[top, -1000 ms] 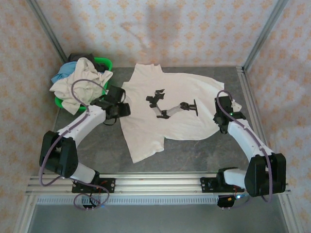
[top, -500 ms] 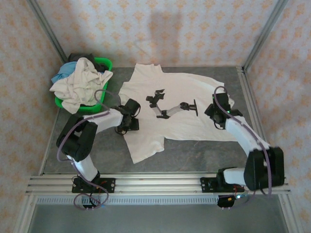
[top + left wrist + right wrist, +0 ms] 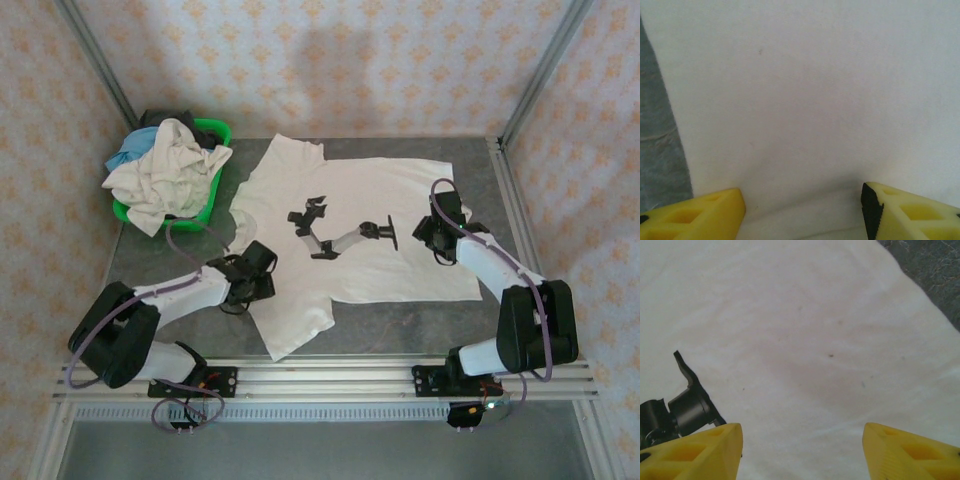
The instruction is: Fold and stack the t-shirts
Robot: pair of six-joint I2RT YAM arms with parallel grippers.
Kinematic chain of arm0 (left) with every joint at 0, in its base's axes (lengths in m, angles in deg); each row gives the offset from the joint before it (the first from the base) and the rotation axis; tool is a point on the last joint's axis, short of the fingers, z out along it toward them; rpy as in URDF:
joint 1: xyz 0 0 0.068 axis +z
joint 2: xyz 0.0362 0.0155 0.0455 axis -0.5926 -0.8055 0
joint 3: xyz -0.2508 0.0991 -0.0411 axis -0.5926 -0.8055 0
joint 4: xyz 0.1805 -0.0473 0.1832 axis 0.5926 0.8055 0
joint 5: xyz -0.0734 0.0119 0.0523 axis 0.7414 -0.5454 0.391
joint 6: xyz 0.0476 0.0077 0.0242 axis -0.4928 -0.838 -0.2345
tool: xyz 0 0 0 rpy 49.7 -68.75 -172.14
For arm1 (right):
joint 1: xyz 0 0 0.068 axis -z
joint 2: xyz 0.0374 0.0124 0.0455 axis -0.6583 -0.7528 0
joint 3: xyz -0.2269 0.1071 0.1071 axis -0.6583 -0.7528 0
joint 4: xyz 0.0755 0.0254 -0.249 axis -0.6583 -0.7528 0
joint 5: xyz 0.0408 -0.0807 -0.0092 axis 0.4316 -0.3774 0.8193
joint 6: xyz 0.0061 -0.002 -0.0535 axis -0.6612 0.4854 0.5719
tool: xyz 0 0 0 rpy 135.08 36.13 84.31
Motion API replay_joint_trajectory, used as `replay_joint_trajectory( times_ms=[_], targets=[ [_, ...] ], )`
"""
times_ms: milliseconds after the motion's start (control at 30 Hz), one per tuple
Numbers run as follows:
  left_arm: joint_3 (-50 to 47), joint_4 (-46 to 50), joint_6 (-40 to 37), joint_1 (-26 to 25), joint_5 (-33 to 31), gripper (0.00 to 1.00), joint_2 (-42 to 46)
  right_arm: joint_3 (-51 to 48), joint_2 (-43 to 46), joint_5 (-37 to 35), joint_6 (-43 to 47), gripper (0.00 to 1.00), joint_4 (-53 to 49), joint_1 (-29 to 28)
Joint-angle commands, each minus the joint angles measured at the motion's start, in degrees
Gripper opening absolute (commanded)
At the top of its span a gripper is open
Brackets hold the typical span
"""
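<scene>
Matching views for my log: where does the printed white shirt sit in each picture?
Top external: shirt spread flat at centre.
Left wrist: shirt covers most of the frame, right of a grey table strip.
Right wrist: shirt covers most of the frame, table at upper right.
Shared landmark: the black print, also at right wrist's lower left; all three show the shirt's edge against the table.

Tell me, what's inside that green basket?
The green basket holds crumpled shirts: a cream-white shirt on top, a light blue shirt and a dark shirt behind. Whatever lies underneath is covered.
</scene>
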Motion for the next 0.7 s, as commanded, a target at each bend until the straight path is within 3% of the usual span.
replay_joint_trajectory(
  times_ms=[0, 233, 400, 500, 667],
  targets=[
    [-0.88, 8.46, 2.04, -0.28, -0.78, 0.69, 0.06, -0.90, 2.63, -3.28, -0.60, 0.66, -4.77, -0.38],
    [7.10, 16.73, -0.48, -0.20, -5.12, 0.73, 0.54, -7.20, 13.22, -12.07, -9.60, 0.72, -14.50, -0.36],
    [5.67, 19.18, 1.37, -1.07, -4.57, 0.73, 5.51, -15.73, 23.65, -13.16, -21.14, 0.77, -15.12, -0.36],
    [4.63, 21.66, 3.54, -6.83, -6.51, 0.70, 9.60, -17.77, 24.89, -16.29, -26.15, 0.74, -17.93, -0.23],
    [0.71, 25.18, 10.73, -16.68, -6.92, 0.69, 16.52, -20.24, 24.15, -14.61, -24.74, 0.66, -12.27, 2.33]
  ],
)
